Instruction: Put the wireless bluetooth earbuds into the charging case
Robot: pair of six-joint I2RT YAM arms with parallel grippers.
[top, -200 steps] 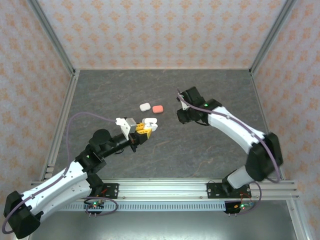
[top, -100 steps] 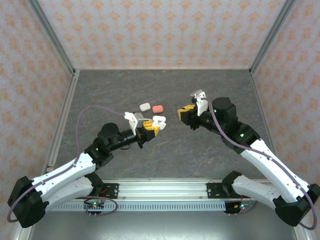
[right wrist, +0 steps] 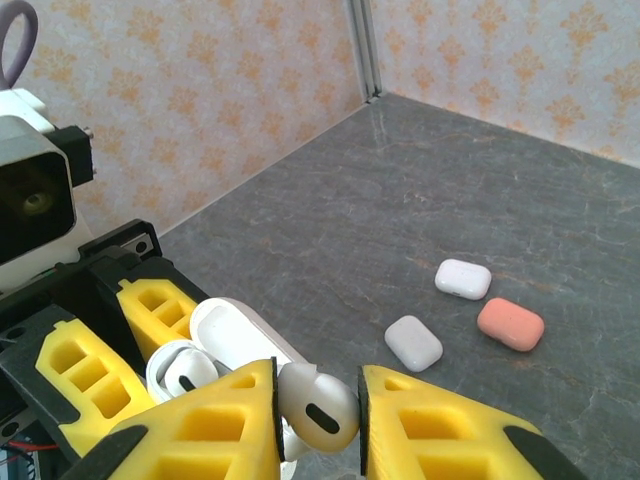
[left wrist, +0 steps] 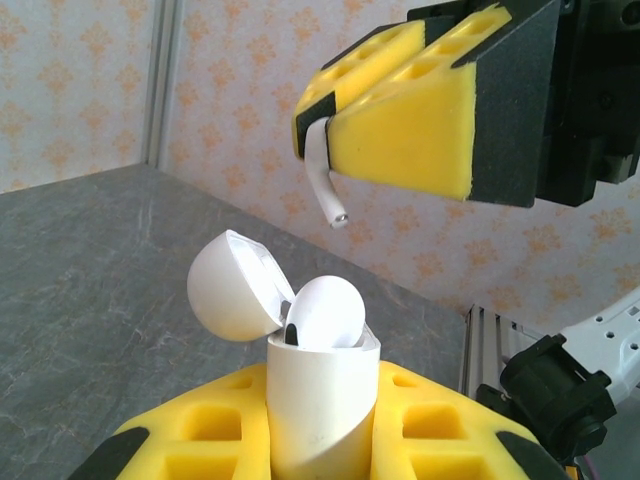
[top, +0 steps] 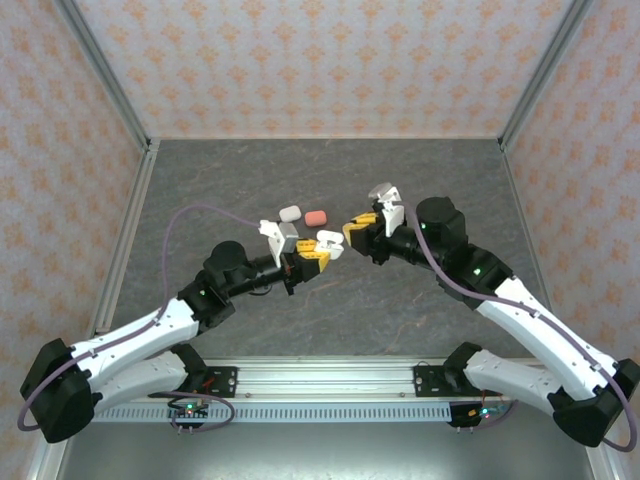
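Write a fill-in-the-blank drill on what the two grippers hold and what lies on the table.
The left gripper holds a white charging case whose lid is ____.
The right gripper pinches a single ____ earbud.
Beside the coral case on the table lie ____ closed white cases.
Missing words: open; white; two.

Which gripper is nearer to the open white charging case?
Left. The left gripper is shut on the open charging case; the right gripper, holding an earbud, hovers just above it, apart.
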